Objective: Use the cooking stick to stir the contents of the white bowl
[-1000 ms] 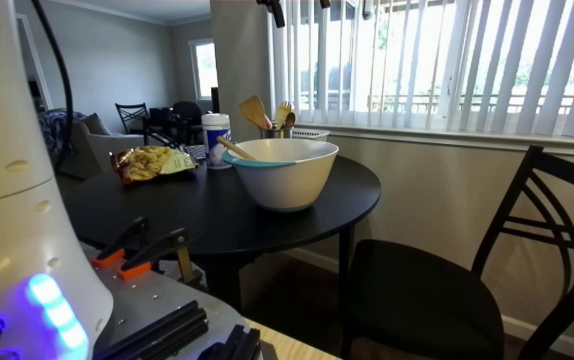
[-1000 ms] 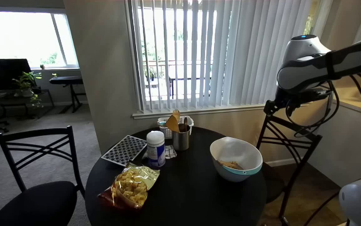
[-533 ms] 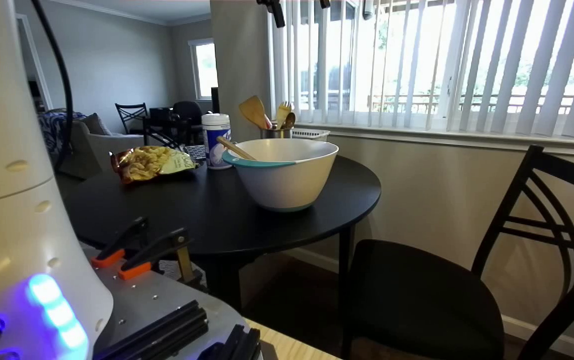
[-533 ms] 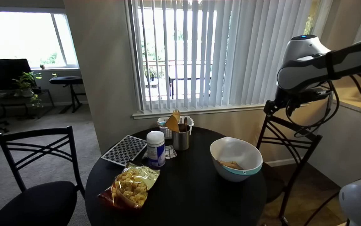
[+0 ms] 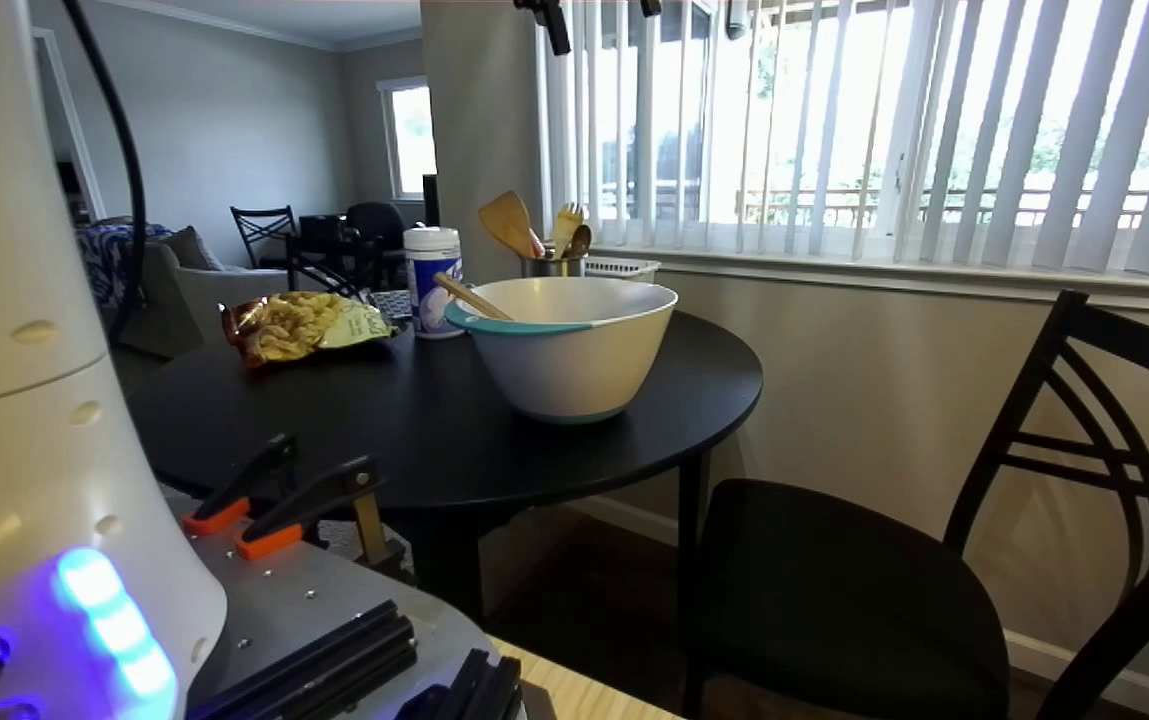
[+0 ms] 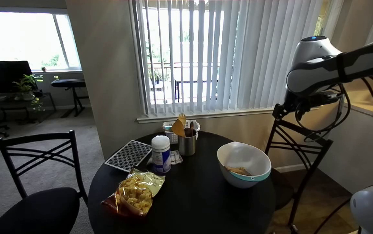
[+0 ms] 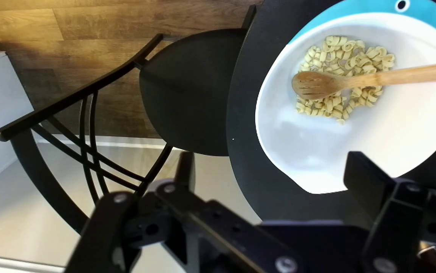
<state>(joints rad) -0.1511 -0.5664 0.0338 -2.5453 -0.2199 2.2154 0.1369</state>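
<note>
The white mixing bowl (image 5: 574,365) stands upright on a round black table (image 5: 364,400), teal running along part of its rim. Inside the bowl lies a loose patch of short curly pasta (image 7: 360,60), and a slotted wooden spoon (image 7: 376,79) rests with its head on that pasta; in an exterior view its handle rises out past the bowl's teal rim. The hand (image 7: 274,168) hangs well above the bowl with its fingers (image 7: 365,178) spread wide; in the wrist view one fingertip overlaps the bowl's edge.

In an exterior view the robot arm (image 6: 319,76) reaches in above and to the right of the bowl. There, left of the bowl and farther back, stand a steel utensil holder (image 6: 187,145), a white plastic basket (image 6: 174,139) and a white-and-blue canister (image 6: 161,159). A black-and-white patterned panel (image 6: 129,155) and a glossy bag (image 6: 137,191) showing yellow pieces lie well left of the bowl. A window with vertical blinds (image 5: 814,130) is beyond the bowl in both exterior views.
</note>
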